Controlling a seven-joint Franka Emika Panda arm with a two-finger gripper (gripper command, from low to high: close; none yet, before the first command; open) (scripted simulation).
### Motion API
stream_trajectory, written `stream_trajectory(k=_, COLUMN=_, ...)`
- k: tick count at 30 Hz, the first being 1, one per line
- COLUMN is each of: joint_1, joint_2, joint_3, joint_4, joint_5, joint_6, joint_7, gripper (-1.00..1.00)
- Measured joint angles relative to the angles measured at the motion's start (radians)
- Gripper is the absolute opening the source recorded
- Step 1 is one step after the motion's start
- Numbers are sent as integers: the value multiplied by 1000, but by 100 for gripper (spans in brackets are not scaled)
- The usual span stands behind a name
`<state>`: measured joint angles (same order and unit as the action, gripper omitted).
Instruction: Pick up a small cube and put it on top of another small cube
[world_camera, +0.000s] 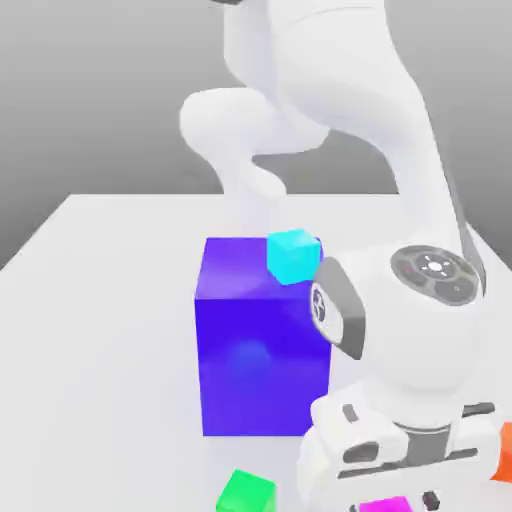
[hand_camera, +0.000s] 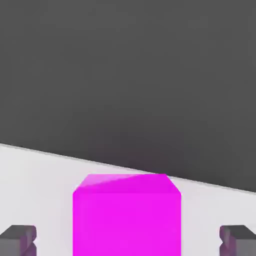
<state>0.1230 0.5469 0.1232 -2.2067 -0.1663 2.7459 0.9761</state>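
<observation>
From the exterior view I see the white arm bent low over the near edge of the pale surface (world_camera: 90, 300), its gripper (world_camera: 400, 495) down at the bottom of the frame. A magenta cube (world_camera: 385, 505) peeks out just beneath the hand. I count one large blue block (world_camera: 260, 340) in the middle, one small cyan cube (world_camera: 293, 256) at its far right top corner, one green cube (world_camera: 246, 493) near the front on the exterior view's left, and an orange cube (world_camera: 505, 450) at the right edge.

In the hand view the magenta cube (hand_camera: 127, 220) is plain, glossy, and sits squarely between the two dark fingertips (hand_camera: 19, 239). The gripper (hand_camera: 128, 240) is spread open, with clear gaps on both sides of the cube.
</observation>
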Motion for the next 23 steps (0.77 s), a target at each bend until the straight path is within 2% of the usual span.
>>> stream_trajectory(k=6, joint_1=-1, joint_2=-3, joint_3=1, joint_4=-1, joint_5=1, joint_6=-2, joint_7=-1, gripper=-100)
stream_trajectory(k=10, joint_1=-22, joint_2=-127, joint_3=28, joint_4=-30, joint_5=37, joint_6=-97, joint_7=-26, gripper=-100)
stream_trajectory(k=15, joint_1=-140, joint_2=-305, joint_3=-54, joint_4=-136, joint_5=129, joint_6=-163, joint_7=5, gripper=-100)
stream_trajectory(k=17, joint_1=-169, joint_2=-316, joint_3=-80, joint_4=-161, joint_5=147, joint_6=-148, joint_7=18, gripper=-100)
stream_trajectory(k=20, joint_1=-174, joint_2=-232, joint_3=-92, joint_4=-164, joint_5=146, joint_6=-60, joint_7=27, gripper=-100)
stream_trajectory(k=21, joint_1=-174, joint_2=-210, joint_3=-94, joint_4=-163, joint_5=144, joint_6=-39, joint_7=29, gripper=100)
stream_trajectory(k=23, joint_1=-174, joint_2=-210, joint_3=-94, joint_4=-163, joint_5=144, joint_6=-39, joint_7=29, gripper=100)
